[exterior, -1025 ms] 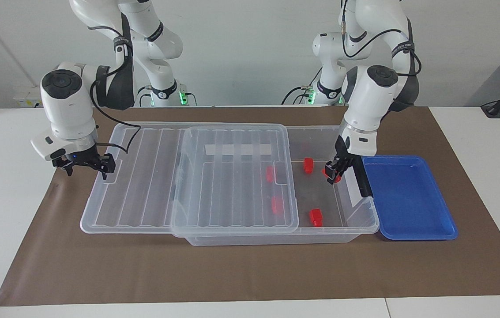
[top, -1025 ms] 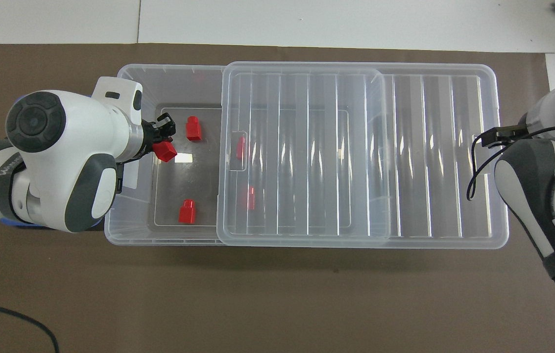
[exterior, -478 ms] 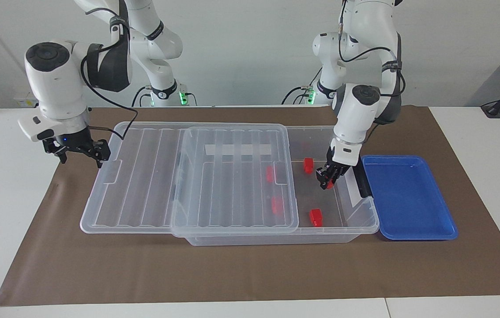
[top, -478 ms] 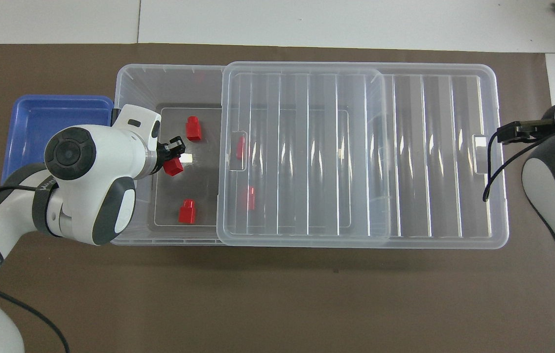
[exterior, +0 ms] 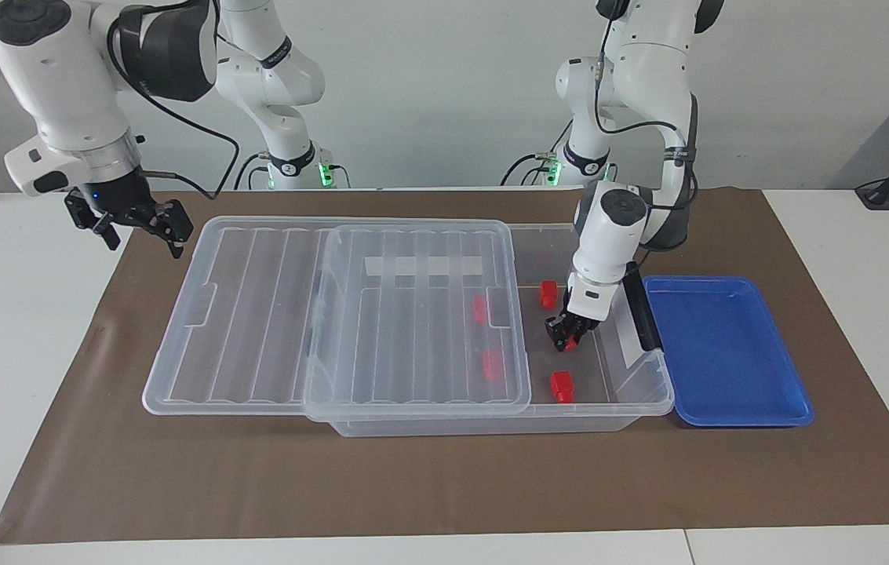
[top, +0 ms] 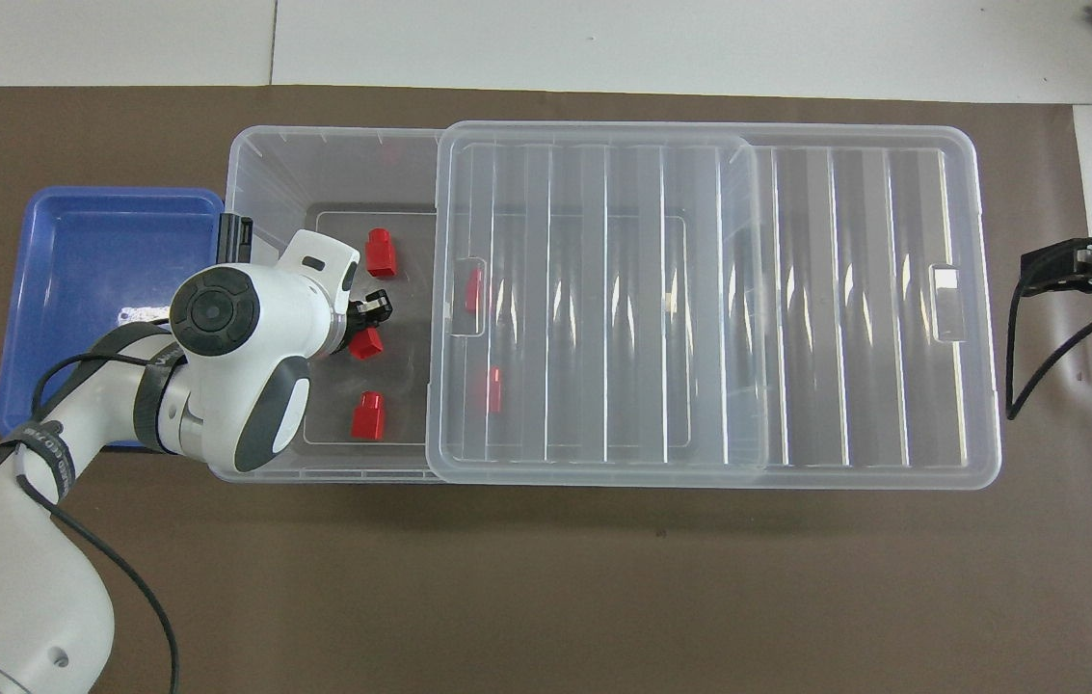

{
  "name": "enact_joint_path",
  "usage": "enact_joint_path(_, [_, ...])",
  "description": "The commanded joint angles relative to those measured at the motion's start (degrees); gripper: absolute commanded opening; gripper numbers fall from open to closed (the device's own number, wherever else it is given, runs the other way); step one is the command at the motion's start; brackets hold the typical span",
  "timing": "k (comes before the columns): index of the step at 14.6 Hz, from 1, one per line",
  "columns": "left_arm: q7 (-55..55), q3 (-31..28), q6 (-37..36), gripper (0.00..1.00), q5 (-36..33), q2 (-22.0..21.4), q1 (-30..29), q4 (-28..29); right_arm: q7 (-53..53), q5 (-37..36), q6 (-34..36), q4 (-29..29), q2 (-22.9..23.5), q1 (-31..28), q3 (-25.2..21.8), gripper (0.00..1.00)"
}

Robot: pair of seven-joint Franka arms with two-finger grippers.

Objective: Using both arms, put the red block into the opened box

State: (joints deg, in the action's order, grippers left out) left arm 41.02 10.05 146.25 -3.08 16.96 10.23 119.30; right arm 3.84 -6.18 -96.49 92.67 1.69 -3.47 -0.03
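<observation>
Your left hand (exterior: 562, 342) is down inside the box (exterior: 640, 408), in the uncovered end beside the blue tray (exterior: 726, 353). It pinches a red block (top: 367, 343), low over the box floor. Room here is tight: the lid (exterior: 413, 314) covers the rest of the box, shoved toward the right arm's end. Loose blocks lie on the floor to either side of the hand. Your right hand (exterior: 134, 224) hangs spread and empty above the brown mat (exterior: 444, 486), off the lid's outer edge.
</observation>
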Motion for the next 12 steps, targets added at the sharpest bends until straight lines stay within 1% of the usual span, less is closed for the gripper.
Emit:
enact_joint_path(1, [-0.3,-1.1,1.3,0.09,-1.0,-0.4,1.1,1.1,-0.6,5.6,4.1,-2.4,-0.4,-2.1,-0.4,1.0])
enact_joint_path(2, [-0.3,-1.1,1.3,0.15,-1.0,-0.4,1.1,1.1,-0.6,6.8,4.8,-2.4,-0.6,-2.2,-0.5,1.0])
enact_joint_path(3, [-0.3,-1.1,1.2,0.44,-1.0,-0.5,1.1,1.0,-0.5,7.1,5.3,-2.4,-0.6,-2.2,-0.5,1.0])
enact_joint_path(4, [-0.3,-1.1,1.0,0.88,-1.0,-0.5,1.1,1.1,-0.3,7.2,4.7,-1.9,-0.8,-2.2,-0.5,1.0])
enact_joint_path(5, [0.0,-1.1,0.7,1.0,-1.0,-0.5,1.1,1.0,0.3,7.4,4.1,-1.4,-1.2,-2.1,-0.5,1.0])
enact_joint_path(8, [2.0,-1.1,-0.3,1.0,-1.0,-0.5,1.1,0.4,2.1,7.3,3.4,-0.6,-1.5,-1.4,-0.1,1.0])
enact_joint_path(10, [6.2,-1.2,-5.1,1.0,-1.0,-2.2,1.9,-1.0,2.0,7.3,3.4,-0.1,-1.8,-1.2,0.3,1.0])
enact_joint_path(12, [8.1,-1.1,-12.1,1.0,-0.9,-4.2,1.9,-4.3,2.0,7.3,3.5,0.1,-1.9,-0.5,0.3,1.0])
